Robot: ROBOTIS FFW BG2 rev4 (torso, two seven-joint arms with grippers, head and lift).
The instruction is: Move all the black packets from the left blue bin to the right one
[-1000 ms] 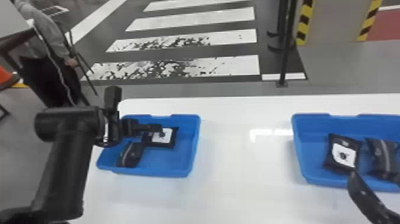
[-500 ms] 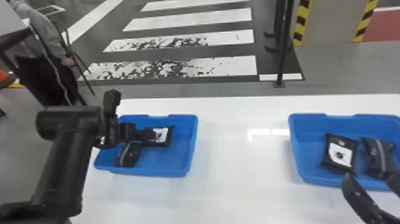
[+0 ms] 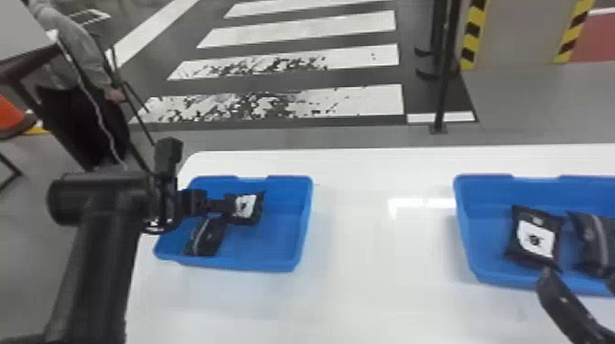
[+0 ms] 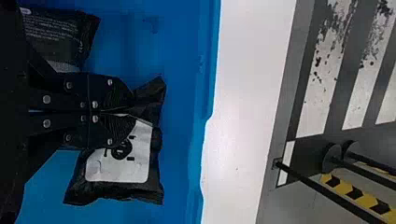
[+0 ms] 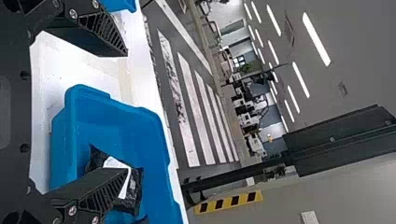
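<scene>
Left gripper (image 3: 230, 206) is clenching its jaws on a white-labelled packet (image 3: 254, 217), pinching one edge; that packet is sitting in the left bin (image 3: 270, 263). Striped packet (image 3: 209, 235) is lying just beside it, same bin, nearer the robot. Right gripper (image 3: 579, 281) is hanging by the near side of the right bin (image 3: 473, 251), jaws spreading well apart. Right bin is holding another labelled packet (image 3: 536, 240) plus a grey-striped packet (image 3: 595, 242), lying side by side.
</scene>
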